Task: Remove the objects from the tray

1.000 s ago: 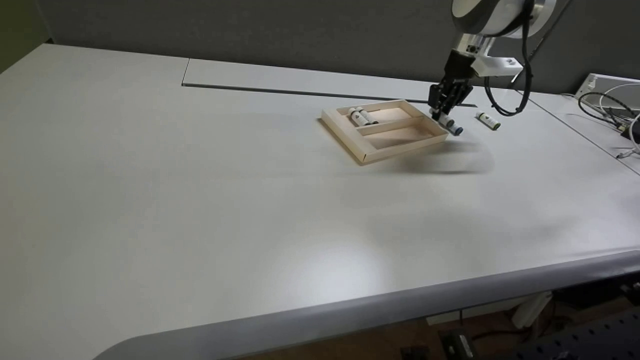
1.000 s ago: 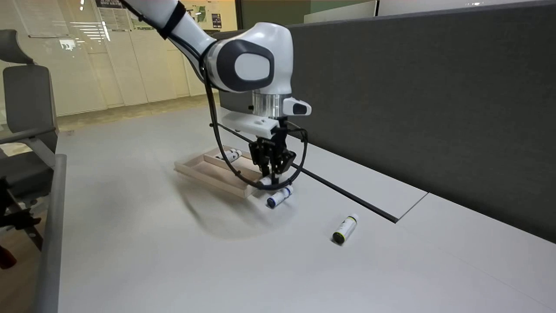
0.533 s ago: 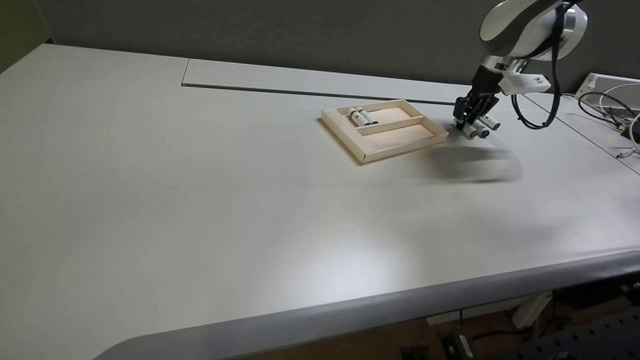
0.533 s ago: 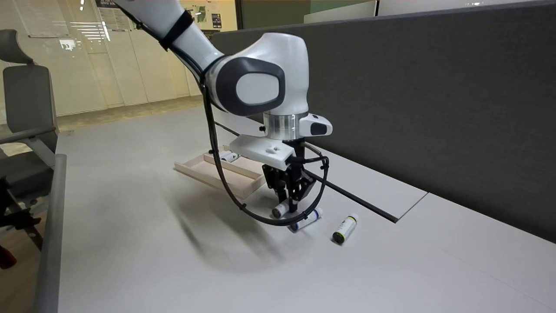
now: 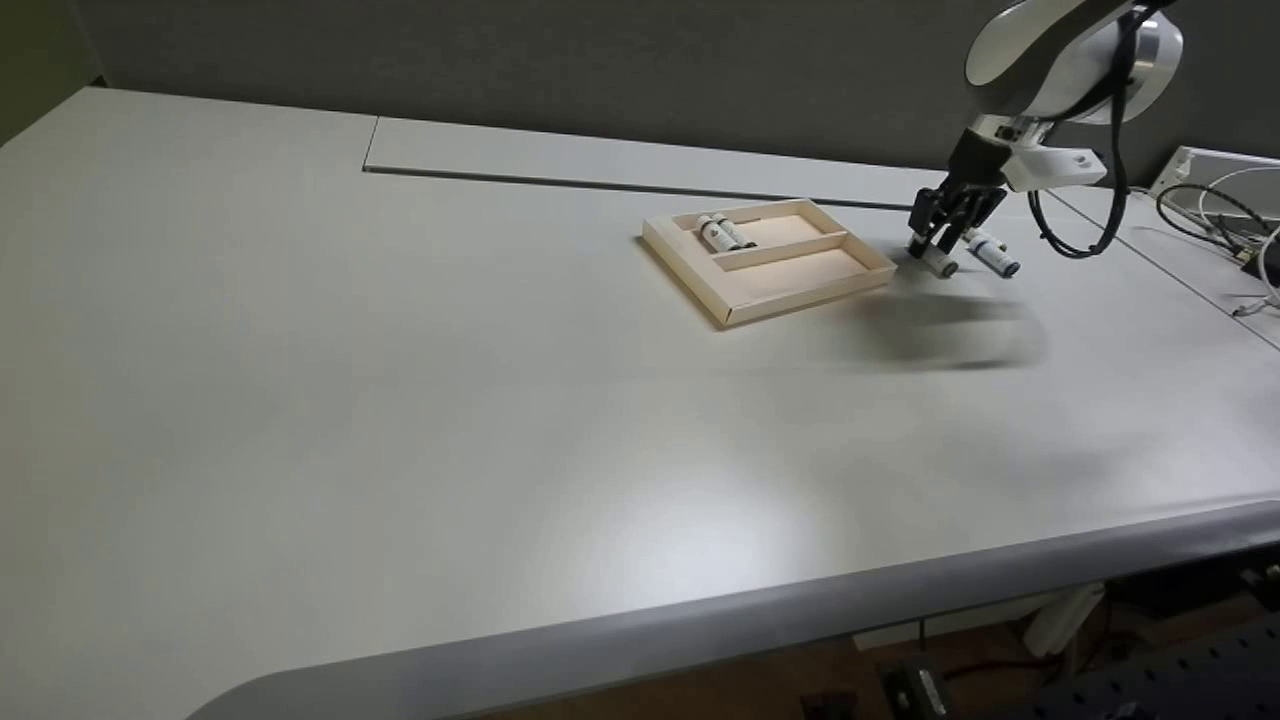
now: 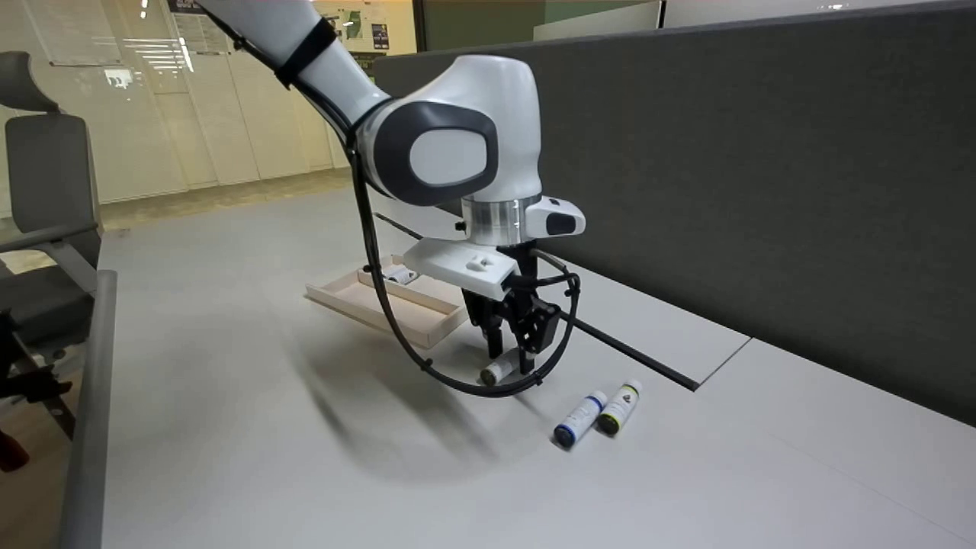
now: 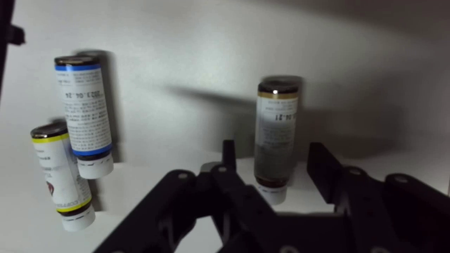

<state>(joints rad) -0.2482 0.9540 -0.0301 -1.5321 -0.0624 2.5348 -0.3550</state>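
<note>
My grpr (image 7: 272, 158) spread, tan-band btl (image 7: 276, 137) betw. In an exterior view, blue-band btl (image 6: 579, 421) & yellow-band btl (image 6: 621, 409) right, tray (image 6: 343, 306) left w/ 2 btls (image 5: 720, 236).

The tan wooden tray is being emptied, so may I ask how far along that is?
Done: a blue-banded white cylindrical bottle and a yellow-banded one lie outside the tan wooden tray.
A gold-banded white cylindrical bottle, also outside, lies between the open jaws with gaps on both sides.
Left: two white cylindrical bottles inside the tray.
</note>
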